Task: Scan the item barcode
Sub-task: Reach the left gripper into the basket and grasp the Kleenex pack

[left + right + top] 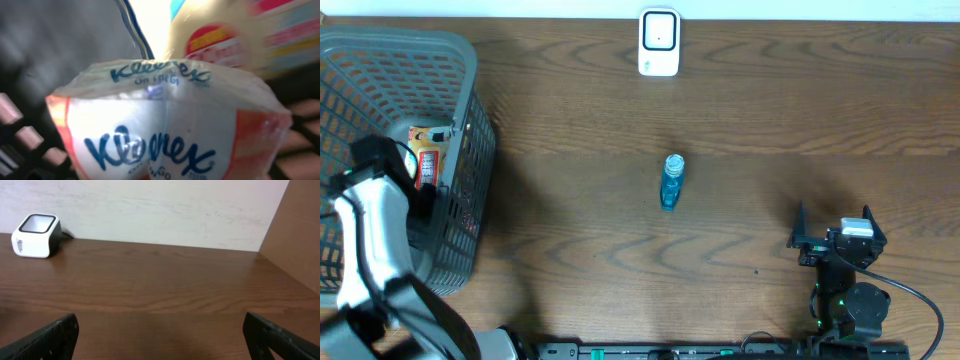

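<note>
1. The soft white and orange tissue pack (pixel 165 135) lay inside the grey plastic basket (pixel 470 120) full of holes, at the left end of the brown wooden table (pixel 740 120). It looked like the item to scan.
2. The left arm (pixel 370 230) was bent down into the basket. Its camera was right up against the pack, and the pack's long side ran across that view.
3. The fingers of the left gripper did not show in any picture. I could not tell if they were apart or holding the pack.
4. The small white box-shaped scanner (pixel 659 42) stood at the far edge of the table, well apart from the basket and off to its right. I think the pack would have to come up out of the basket and go across to it.
5. The left arm was much the nearer one. The right gripper (pixel 833 218) sat at the front right with its fingers spread wide, holding nothing.
6. I counted one basket, one scanner and two arms. One little blue plastic bottle (pixel 671 181) lay in the middle of the table. Two packs showed in the basket: the tissues and a yellow packet (pixel 235 40) behind them.
</note>
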